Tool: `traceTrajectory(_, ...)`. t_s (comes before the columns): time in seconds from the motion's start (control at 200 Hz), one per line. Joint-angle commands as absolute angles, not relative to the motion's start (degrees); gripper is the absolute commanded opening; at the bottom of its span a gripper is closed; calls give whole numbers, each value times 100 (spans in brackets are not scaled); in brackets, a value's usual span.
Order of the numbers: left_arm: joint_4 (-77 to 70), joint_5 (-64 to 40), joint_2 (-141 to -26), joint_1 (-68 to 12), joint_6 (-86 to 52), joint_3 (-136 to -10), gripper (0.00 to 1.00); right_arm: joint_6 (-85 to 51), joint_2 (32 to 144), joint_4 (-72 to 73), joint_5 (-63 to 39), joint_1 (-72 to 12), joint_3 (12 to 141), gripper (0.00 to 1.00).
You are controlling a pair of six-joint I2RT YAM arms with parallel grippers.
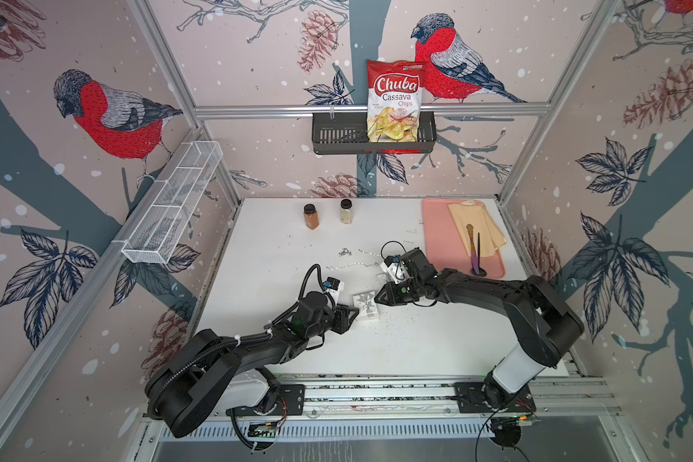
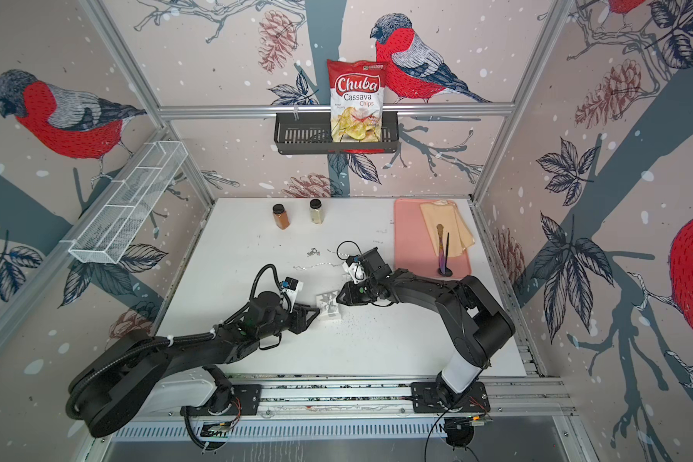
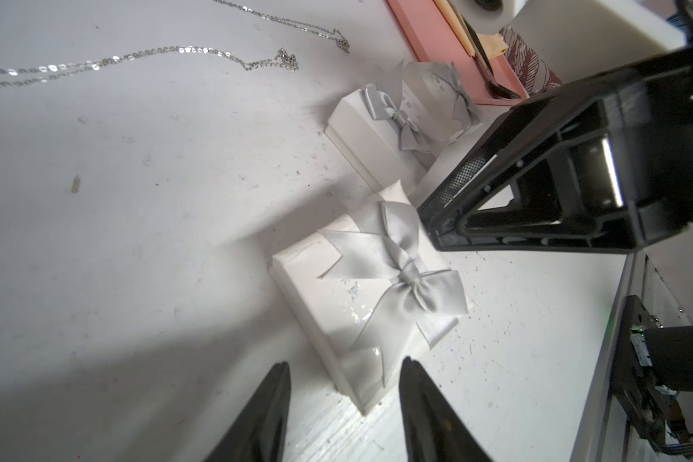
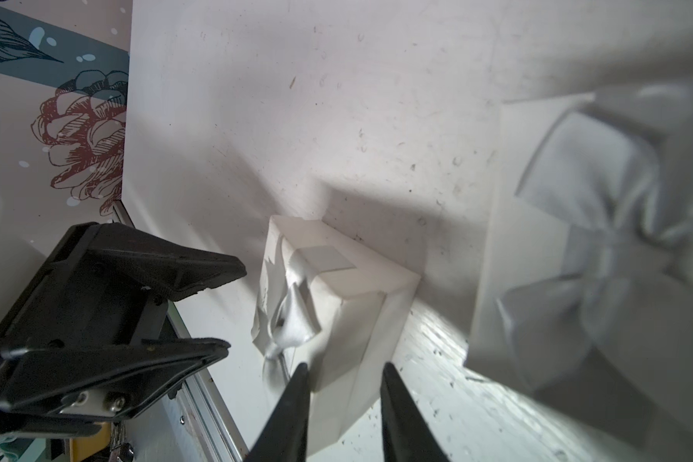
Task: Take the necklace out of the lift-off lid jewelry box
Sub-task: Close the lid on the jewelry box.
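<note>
Sitting near the middle of the scuffed white desk point(image 1: 265, 288), the jewelry box point(image 1: 365, 306) is small, square and glossy white. Its lift-off lid is on, so the inside is hidden. A grey satin bow point(image 3: 411, 280) with flat ribbon tails crosses the lid.

The left gripper point(image 3: 345, 362) is at the box's 8 o'clock. Its black tapered jaws stand apart, straddling the near corner, with a clear gap on one side. The right gripper point(image 4: 345, 364) is at 2 o'clock with its jaws narrowly parted about the far corner. Whether they pinch the box cannot be told.

At 11 to 12 o'clock, fine silver necklace chains point(image 3: 157, 52) lie loose on the desk, one with flat glinting links. A second white box point(image 3: 377, 136), also with a grey bow, sits at 1 o'clock, close beside the right arm's wrist.

Further out at 2 o'clock lies a pink tray point(image 1: 437, 240) with rounded corners, carrying a folded pale yellow cloth point(image 1: 489, 232). An orange-filled spice jar point(image 1: 311, 216) stands at 11 o'clock and a pale spice jar point(image 1: 345, 211) at 12, both dark-capped.
</note>
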State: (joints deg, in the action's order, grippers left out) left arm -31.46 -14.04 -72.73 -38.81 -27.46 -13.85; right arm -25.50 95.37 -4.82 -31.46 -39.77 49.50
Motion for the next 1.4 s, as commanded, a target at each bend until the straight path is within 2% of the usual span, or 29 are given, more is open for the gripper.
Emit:
traceTrajectory(0.0,-3607,-1585,-7437,-3867,-2890,-1439,49,-2653,9575,-381,-3106,-4003,4954,34)
traceTrajectory(0.635,-4117,-1958,-7761,-3867,-3035,-1479,48,-2900,9756,-33,-3345,-4043,4713,23)
traceTrajectory(0.68,-4129,-1969,-7752,-3867,-3043,-1492,48,-2906,9764,-64,-3312,-4043,4704,26)
traceTrajectory(0.775,-4120,-1960,-7752,-3863,-3039,-1503,48,-2850,9767,-235,-3146,-4073,4754,41)
traceTrajectory(0.871,-4122,-1960,-7776,-3867,-3038,-1510,48,-2830,9730,-312,-3048,-4117,4788,45)
traceTrajectory(1.206,-4196,-2036,-7832,-3867,-3075,-1563,47,-2955,9790,60,-3425,-4157,4702,24)
traceTrajectory(1.396,-4089,-2022,-7633,-3867,-3079,-1573,46,-2976,9852,150,-3472,-4153,4676,22)
